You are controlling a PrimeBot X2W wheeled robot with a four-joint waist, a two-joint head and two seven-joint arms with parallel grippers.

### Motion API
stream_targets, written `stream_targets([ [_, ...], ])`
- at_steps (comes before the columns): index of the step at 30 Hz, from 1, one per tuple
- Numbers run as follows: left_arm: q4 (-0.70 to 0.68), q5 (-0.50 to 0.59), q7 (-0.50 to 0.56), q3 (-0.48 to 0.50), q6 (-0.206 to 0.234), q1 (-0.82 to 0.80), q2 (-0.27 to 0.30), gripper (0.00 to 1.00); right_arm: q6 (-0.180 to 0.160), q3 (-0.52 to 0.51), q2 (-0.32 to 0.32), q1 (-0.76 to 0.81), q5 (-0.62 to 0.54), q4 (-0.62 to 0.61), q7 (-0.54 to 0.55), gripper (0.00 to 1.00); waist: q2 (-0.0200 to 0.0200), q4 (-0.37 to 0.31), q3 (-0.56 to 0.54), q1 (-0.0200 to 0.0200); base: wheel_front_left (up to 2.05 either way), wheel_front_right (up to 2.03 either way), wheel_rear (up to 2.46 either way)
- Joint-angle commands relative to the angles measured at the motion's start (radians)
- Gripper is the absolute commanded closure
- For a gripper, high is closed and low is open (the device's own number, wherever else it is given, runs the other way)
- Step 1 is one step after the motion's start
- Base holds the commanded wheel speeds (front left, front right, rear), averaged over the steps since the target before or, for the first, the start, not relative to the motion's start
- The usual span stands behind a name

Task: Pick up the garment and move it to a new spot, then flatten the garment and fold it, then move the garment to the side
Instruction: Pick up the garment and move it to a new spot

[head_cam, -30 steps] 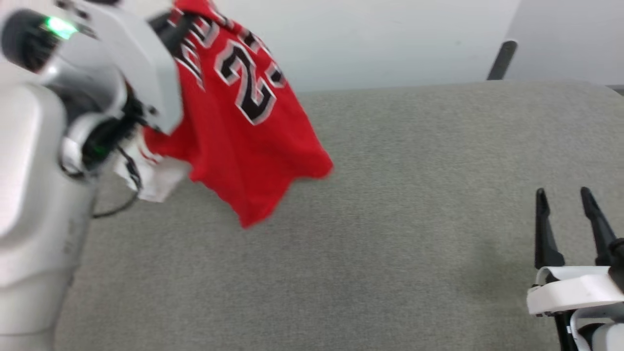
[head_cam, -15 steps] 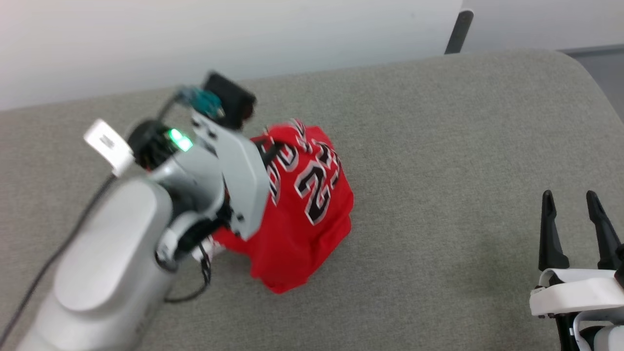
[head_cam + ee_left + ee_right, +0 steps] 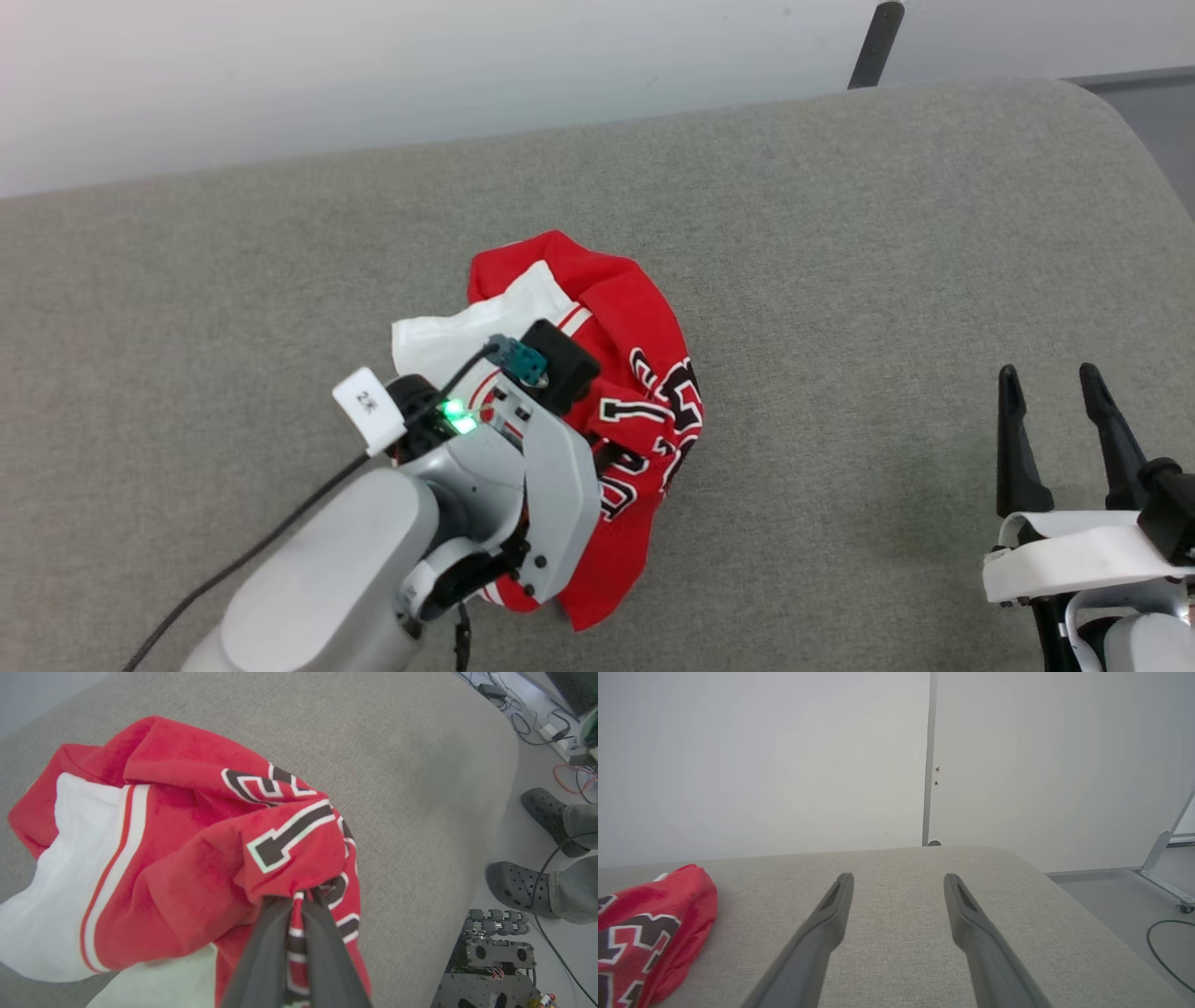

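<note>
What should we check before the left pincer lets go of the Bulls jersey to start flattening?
1. Grip of left pincer: ok, shut on a fold of the jersey.
2. Jersey resting on the grey cushion: ok, heaped on it.
3. Jersey flat: not ok, crumpled.
4. State of right pincer: ok, open, empty, apart from the jersey.
5. Jersey away from cushion edges: ok, mid-surface.
6. Clearance to the person's shoes on the floor: ok, well away, beyond the cushion edge.
</note>
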Motion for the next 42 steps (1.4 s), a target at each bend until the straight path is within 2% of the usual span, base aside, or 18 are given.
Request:
stream_targets([
  [1,-0.002,-0.003,-0.012,-0.005,-0.005,0.001,-0.003,0.51,0.000,0.007,0.002,-0.009,-0.003,0.004,-0.002,0.00,0.0000,0.005,-0.006,0.0000,0.00,0.00,0.00],
  [2,-0.004,-0.003,-0.020,-0.010,-0.007,-0.005,-0.003,0.20,0.000,0.009,0.002,-0.009,-0.003,0.006,-0.002,0.00,0.0000,0.009,-0.011,0.0000,0.00,0.00,0.00],
  [3,-0.007,-0.008,-0.027,-0.014,-0.009,-0.012,-0.001,0.00,0.000,0.010,0.002,-0.009,-0.005,0.008,0.000,0.00,0.0000,0.013,-0.016,0.0000,0.00,0.00,0.00],
  [10,-0.026,-0.039,-0.075,0.014,-0.011,-0.033,0.032,0.00,0.000,0.018,0.002,-0.004,-0.018,0.016,0.013,0.00,0.0000,0.046,-0.069,0.0000,0.00,0.00,0.00],
  [18,-0.047,-0.029,-0.201,0.093,0.024,0.034,0.089,0.00,0.000,0.036,0.002,0.026,-0.031,0.005,0.031,0.00,0.0000,0.097,-0.135,0.0000,0.00,0.00,0.00],
  [25,-0.079,-0.003,-0.379,0.179,0.062,0.141,0.153,0.00,0.000,0.051,0.002,0.052,-0.041,0.000,0.036,0.00,0.0000,0.146,-0.178,0.0000,0.00,0.00,0.00],
  [32,-0.092,0.028,-0.610,0.283,0.113,0.279,0.197,0.00,0.000,0.069,0.002,0.071,-0.054,0.015,0.026,0.00,0.0000,0.178,-0.199,0.0000,0.00,0.00,0.00],
  [42,-0.034,0.042,-0.873,0.380,0.157,0.464,0.194,0.00,0.000,0.062,-0.006,0.102,-0.055,0.054,0.002,0.00,0.0000,0.195,-0.225,0.0000,0.00,0.00,0.00],
])
